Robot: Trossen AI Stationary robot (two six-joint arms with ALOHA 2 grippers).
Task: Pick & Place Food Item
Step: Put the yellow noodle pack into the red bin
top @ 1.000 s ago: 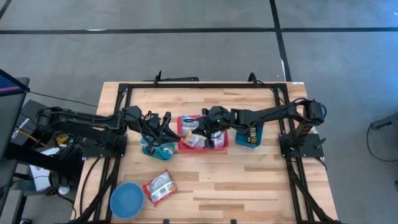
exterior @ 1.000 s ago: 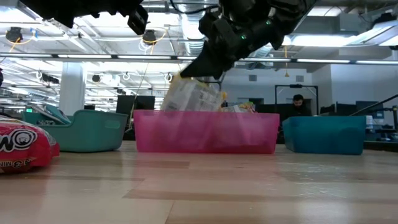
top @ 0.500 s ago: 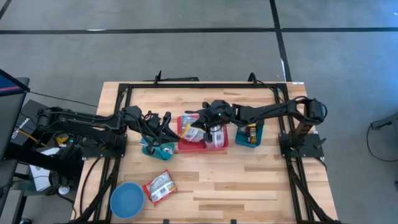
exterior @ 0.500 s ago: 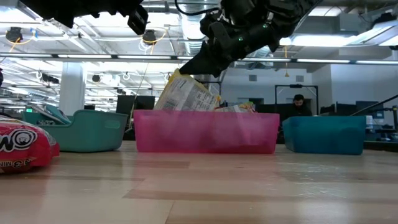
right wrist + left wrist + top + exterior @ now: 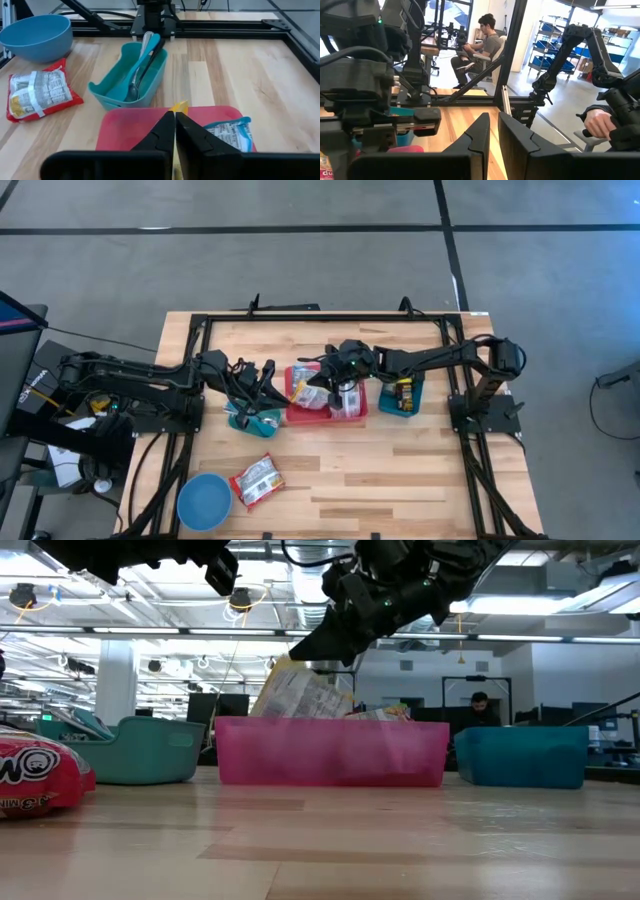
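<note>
Pink plastic walls of the middle bin [image 5: 330, 755] are the trouble: the packet [image 5: 298, 695] I'm pinching hangs tilted just above the bin's rim, its lower edge down among the other packs. If I pull sideways too soon, that edge could catch the wall and twist out of my grip, or drag the blue-edged pack [image 5: 227, 132] beside it out with it. My hold looks to be on a thin top corner only, so a quick swing could let it slip.

My right gripper [image 5: 335, 645] is above the pink bin's left part, arm reaching in from the right side of the table and angled down; my fingers are pressed together on the packet's upper edge, though I can't quite make out how much of it they cover. My left gripper [image 5: 262, 380] waits over the teal tub [image 5: 250, 418] holding cutlery, fingers pressed together with nothing between them.
</note>
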